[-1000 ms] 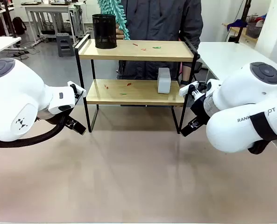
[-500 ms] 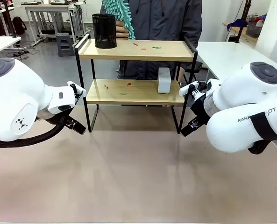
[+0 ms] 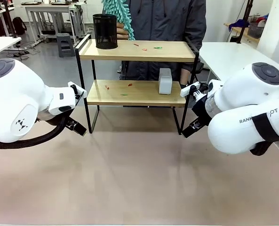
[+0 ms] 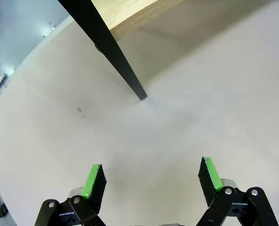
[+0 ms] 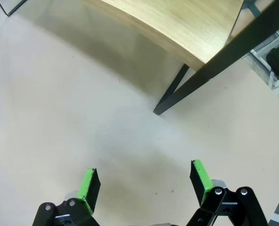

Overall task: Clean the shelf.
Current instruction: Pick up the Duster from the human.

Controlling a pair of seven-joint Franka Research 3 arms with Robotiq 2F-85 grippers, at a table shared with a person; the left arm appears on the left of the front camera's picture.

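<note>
Left gripper (image 4: 151,175) and right gripper (image 5: 146,181) both spread wide beside the shelf (image 3: 177,52); coloured scraps (image 3: 157,47), possibly paper, on its boards.

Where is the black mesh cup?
In the front view, the black mesh cup stands at the left end of the top board of the two-tier wooden shelf, beside the person's teal fluffy duster.

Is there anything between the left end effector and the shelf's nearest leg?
No. In the left wrist view, bare table is all that lies between the open left end effector and the foot of the shelf leg.
</note>
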